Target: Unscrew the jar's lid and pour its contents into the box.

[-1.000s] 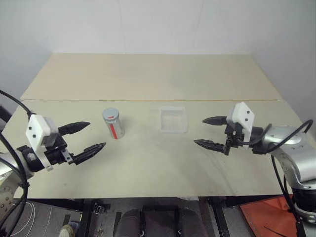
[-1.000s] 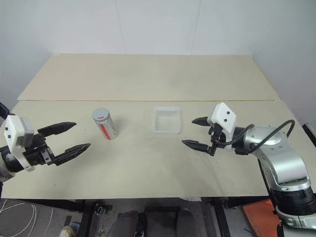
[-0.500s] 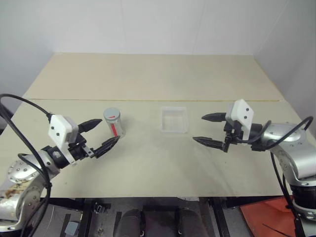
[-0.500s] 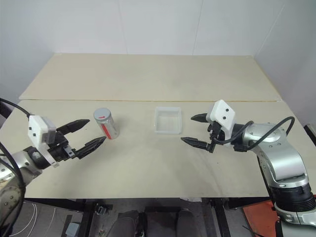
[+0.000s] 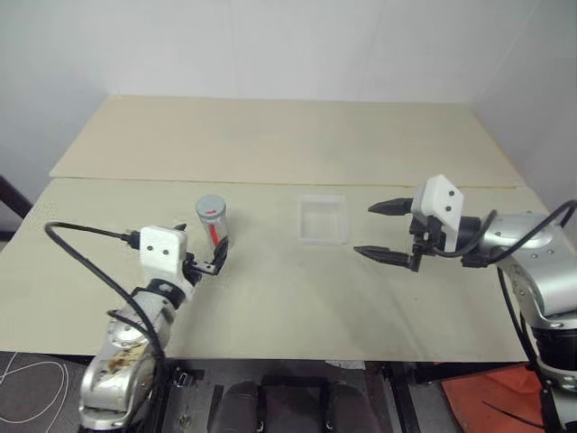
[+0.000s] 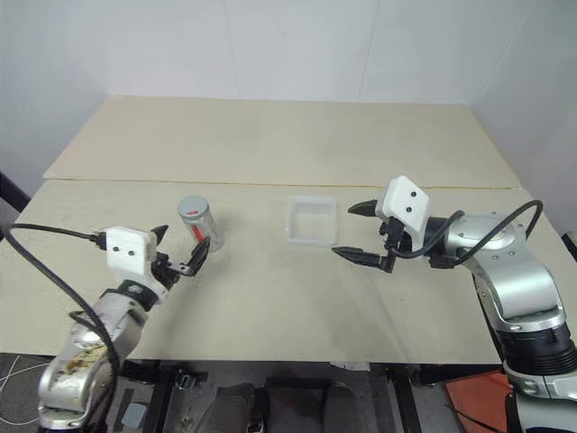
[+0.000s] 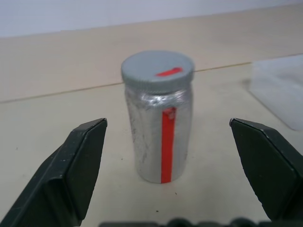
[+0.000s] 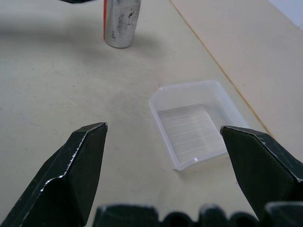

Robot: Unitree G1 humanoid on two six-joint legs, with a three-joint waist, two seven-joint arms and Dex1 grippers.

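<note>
left gripper [image 7: 168,172]: spread wide, empty, just short of the upright jar [image 7: 161,137], lid [image 7: 157,71] on | right gripper [image 5: 383,229]: spread wide, empty, beside the box [image 5: 323,218]

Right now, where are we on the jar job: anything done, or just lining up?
Nothing is done yet: the lid is on the jar, which stands upright on the table, and the box holds nothing. In hand: the left gripper is open, level with the jar, not touching it. The right gripper is open beside the box. Left to do: grip, unscrew, pour.
</note>
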